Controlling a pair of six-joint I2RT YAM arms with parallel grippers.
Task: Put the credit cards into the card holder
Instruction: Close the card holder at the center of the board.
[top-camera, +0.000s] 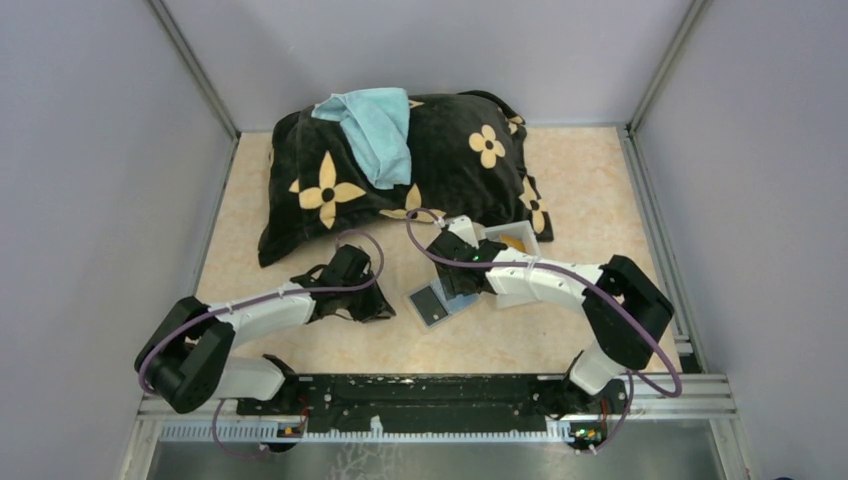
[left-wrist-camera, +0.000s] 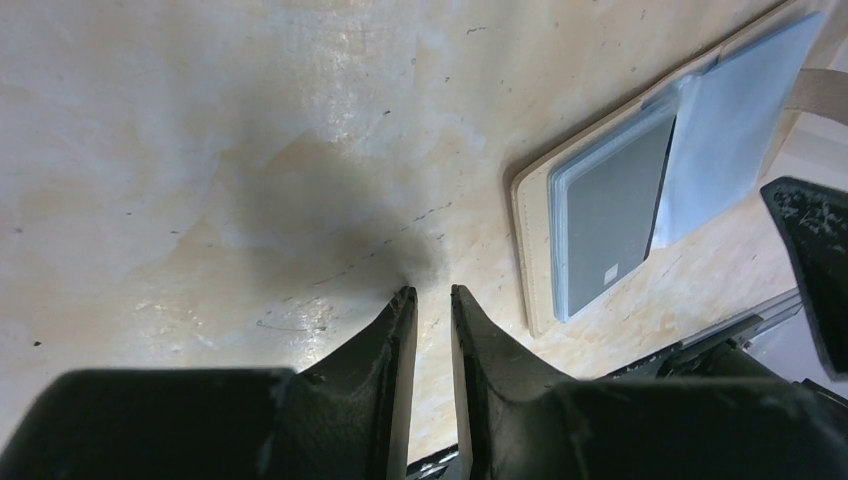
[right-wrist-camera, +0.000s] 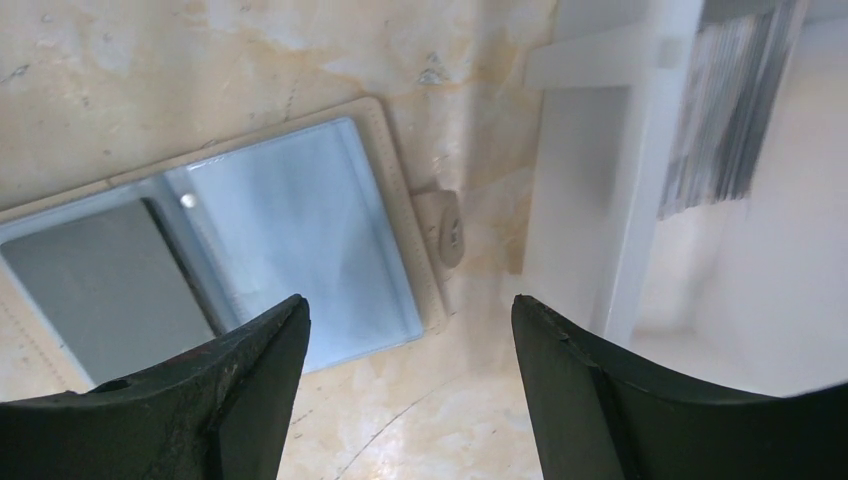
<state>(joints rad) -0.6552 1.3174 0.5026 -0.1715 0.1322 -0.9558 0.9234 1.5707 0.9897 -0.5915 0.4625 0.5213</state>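
one dark grey card (right-wrist-camera: 100, 280) already sits in a clear sleeve of the open card holder (right-wrist-camera: 290, 230), so the step in hand looks like fetching the next of the credit cards (top-camera: 513, 241) from the white tray (right-wrist-camera: 570, 180). the right end effector (right-wrist-camera: 408, 305) hovers with jaws spread wide and empty, above the holder's bare sleeve and snap tab (right-wrist-camera: 447, 228), with the tray just to its side. the next move likely calls for swinging over the tray wall and pinching a single thin card by its edge. the left end effector (left-wrist-camera: 432, 297) rests low on the worktop (left-wrist-camera: 200, 150), jaws a narrow slit apart and holding nothing, the holder lying near, apart from it
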